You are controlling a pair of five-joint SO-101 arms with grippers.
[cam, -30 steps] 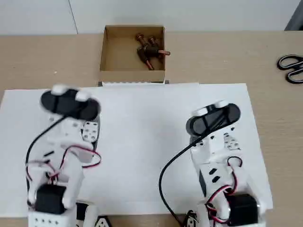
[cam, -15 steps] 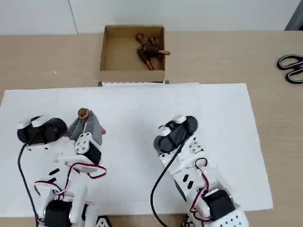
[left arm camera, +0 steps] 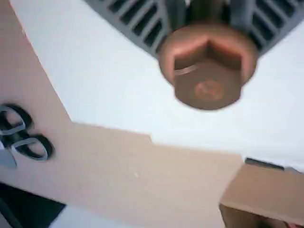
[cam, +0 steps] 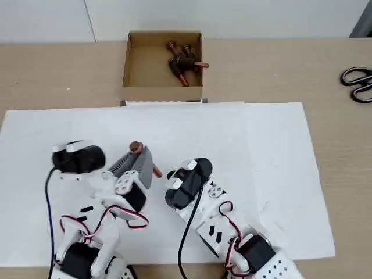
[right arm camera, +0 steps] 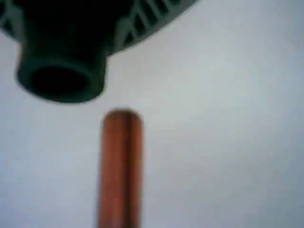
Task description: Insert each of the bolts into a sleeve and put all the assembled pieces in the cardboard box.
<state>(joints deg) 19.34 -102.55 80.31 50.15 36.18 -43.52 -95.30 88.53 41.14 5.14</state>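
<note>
My left gripper (cam: 138, 164) is shut on a copper bolt (cam: 137, 149) over the white paper, left of centre. The bolt's hex head (left arm camera: 207, 71) faces the left wrist camera between the grey ribbed fingers (left arm camera: 128, 16). Its shaft tip (cam: 157, 172) points toward my right gripper (cam: 171, 175), which is shut on a black sleeve (right arm camera: 61, 71). In the right wrist view the sleeve's open end sits just beyond the bolt's shaft (right arm camera: 121, 166), a small gap apart and offset to one side. The cardboard box (cam: 125, 64) at the table's back holds several assembled pieces (cam: 183, 61).
A large white paper sheet (cam: 279, 145) covers the table in front of the box. Scissors (cam: 357, 82) lie at the far right edge on bare wood. Both arms crowd the near middle of the sheet.
Both arms swung inward toward the middle. The left gripper carried the bolt to the right, and the right gripper came left and nearer, so sleeve and bolt tip now almost meet.
</note>
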